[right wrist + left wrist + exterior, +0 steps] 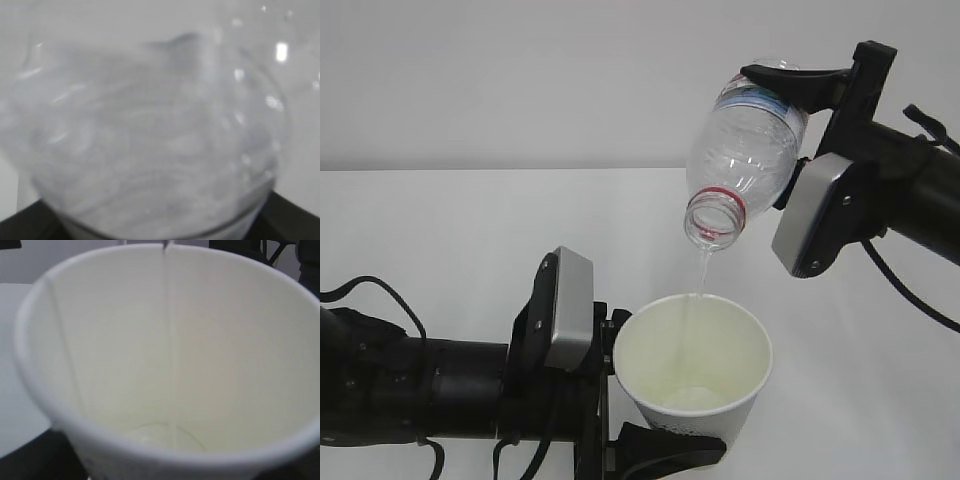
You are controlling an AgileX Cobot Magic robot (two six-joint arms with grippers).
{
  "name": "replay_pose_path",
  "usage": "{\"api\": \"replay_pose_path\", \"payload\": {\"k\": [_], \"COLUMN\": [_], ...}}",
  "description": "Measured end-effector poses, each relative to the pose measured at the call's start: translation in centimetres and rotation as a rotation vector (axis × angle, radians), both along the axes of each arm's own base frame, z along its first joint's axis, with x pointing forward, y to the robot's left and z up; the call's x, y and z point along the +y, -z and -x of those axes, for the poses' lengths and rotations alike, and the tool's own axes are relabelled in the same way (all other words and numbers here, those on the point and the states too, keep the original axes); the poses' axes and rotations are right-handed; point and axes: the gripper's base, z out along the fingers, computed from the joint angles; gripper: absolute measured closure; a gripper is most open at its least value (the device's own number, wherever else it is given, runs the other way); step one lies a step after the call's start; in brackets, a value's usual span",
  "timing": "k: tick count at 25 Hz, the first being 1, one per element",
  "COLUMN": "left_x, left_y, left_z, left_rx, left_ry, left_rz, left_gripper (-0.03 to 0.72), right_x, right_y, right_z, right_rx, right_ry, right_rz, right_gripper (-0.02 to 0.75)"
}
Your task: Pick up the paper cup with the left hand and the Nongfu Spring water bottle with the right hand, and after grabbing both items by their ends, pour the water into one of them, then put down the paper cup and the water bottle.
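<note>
My left gripper [645, 395] is shut on the white paper cup [695, 350], holding it upright above the table at the lower middle. My right gripper [790, 135] is shut on the base end of the clear Nongfu Spring water bottle [745, 150], which is tilted with its red-ringed mouth [712, 218] pointing down over the cup. A thin stream of water [700, 275] falls from the mouth into the cup, and a shallow pool [692, 398] lies at the bottom. The cup's cream inside [165, 340] fills the left wrist view. The blurred bottle [150, 140] fills the right wrist view.
The white table [470, 230] stretches behind both arms to a pale wall [520, 80]. Black cables [380, 295] loop off the left arm and another cable [910, 295] hangs under the right arm.
</note>
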Motion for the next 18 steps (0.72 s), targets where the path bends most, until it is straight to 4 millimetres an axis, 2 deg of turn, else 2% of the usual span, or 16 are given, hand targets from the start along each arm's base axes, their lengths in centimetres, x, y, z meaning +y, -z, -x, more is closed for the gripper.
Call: {"api": "replay_pose_path", "payload": {"k": [18], "left_x": [0.0], "left_y": [0.01], "left_z": [-0.02], "left_rx": [0.0], "left_ry": [-0.002], "left_rz": [-0.001], "left_gripper": [0.113], "right_x": [0.0], "right_y": [0.0], "right_z": [0.0], "right_rx": [0.0], "right_ry": [0.0], "right_rz": [0.0], "right_gripper": [0.254]}}
